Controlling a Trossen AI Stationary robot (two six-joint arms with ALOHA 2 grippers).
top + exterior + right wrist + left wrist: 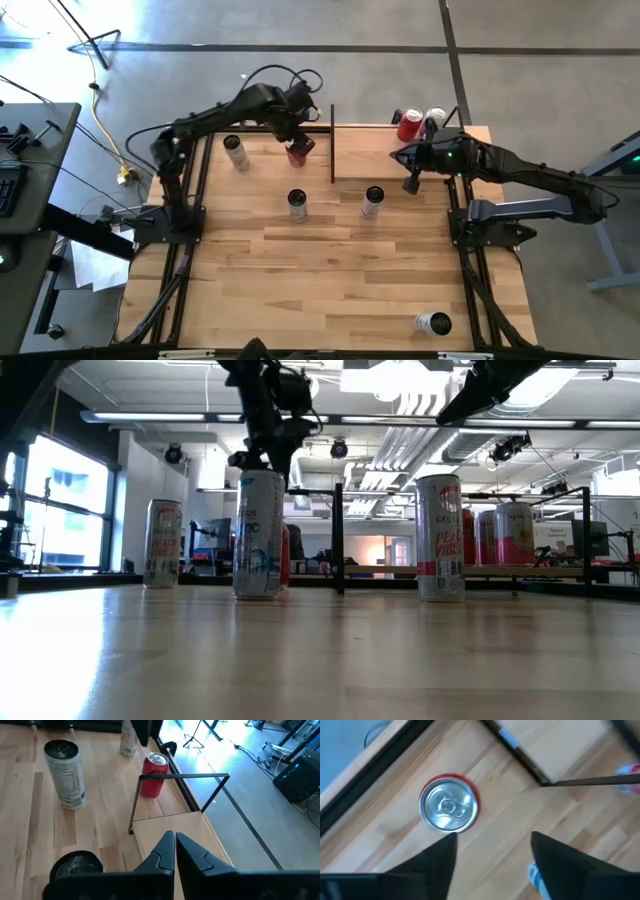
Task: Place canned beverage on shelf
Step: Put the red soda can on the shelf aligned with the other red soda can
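1. Four views, high first: left gripper (297, 140) over red can (298, 153) near table's far edge, just left of shelf (400, 160)'s black bar. Can's on tabletop, not shelf. To do it well: drop straight, centre fingers round can body.
2. Low: red can mostly hidden behind white can (259, 534); can't judge gap.
3. L wrist: fingers spread wide, empty; can top beyond them, off-centre, so re-centre before closing.
4. R wrist: right gripper (175, 851) pinched closed, empty, over shelf; red can beyond the bar.

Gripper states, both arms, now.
Left gripper: open, holding nothing, above the red can on the table beside the shelf.
Right gripper: shut, empty, over the shelf.
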